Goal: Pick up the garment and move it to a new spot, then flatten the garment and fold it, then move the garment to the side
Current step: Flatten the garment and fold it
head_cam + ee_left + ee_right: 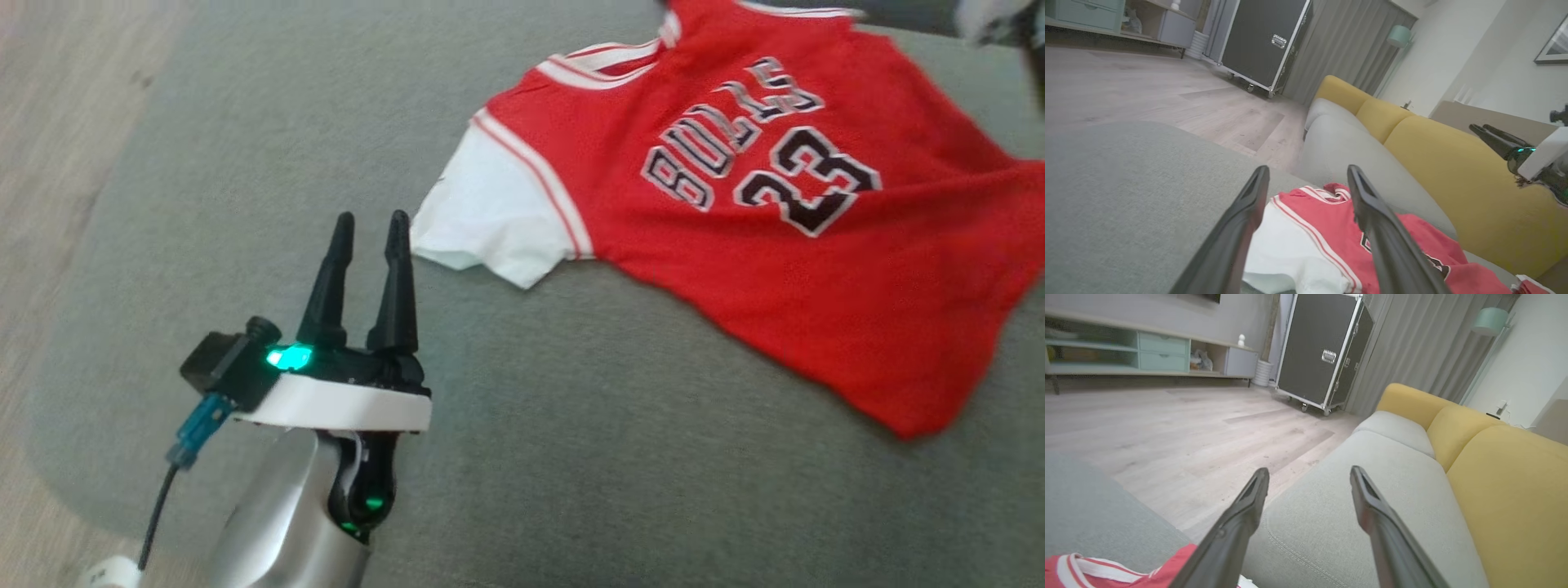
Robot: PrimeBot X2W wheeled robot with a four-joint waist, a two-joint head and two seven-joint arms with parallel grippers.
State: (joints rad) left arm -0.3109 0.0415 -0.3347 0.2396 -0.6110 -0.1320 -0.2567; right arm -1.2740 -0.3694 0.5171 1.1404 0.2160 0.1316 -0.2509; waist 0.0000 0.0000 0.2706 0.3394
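Note:
The garment (735, 204) is a red jersey with white sleeves and "BULLS 23" on it, spread out on a grey cushion (571, 457). My left gripper (371, 224) stands open just left of the white sleeve (490, 212), fingertips close to its hem, with nothing between the fingers. The left wrist view has the garment (1327, 241) lying just beyond and under that gripper (1308, 175). My right gripper (1309, 475) is open and empty above the cushion, a red and white edge of the garment (1106, 571) below its left finger. It also hangs at the right of the left wrist view (1477, 128).
The cushion's left edge drops to a wooden floor (49, 163). A grey sofa seat (1372, 498) with yellow back cushions (1515, 490) runs beyond the garment. Across the floor stand a black wheeled case (1323, 347) and a low cabinet (1147, 355).

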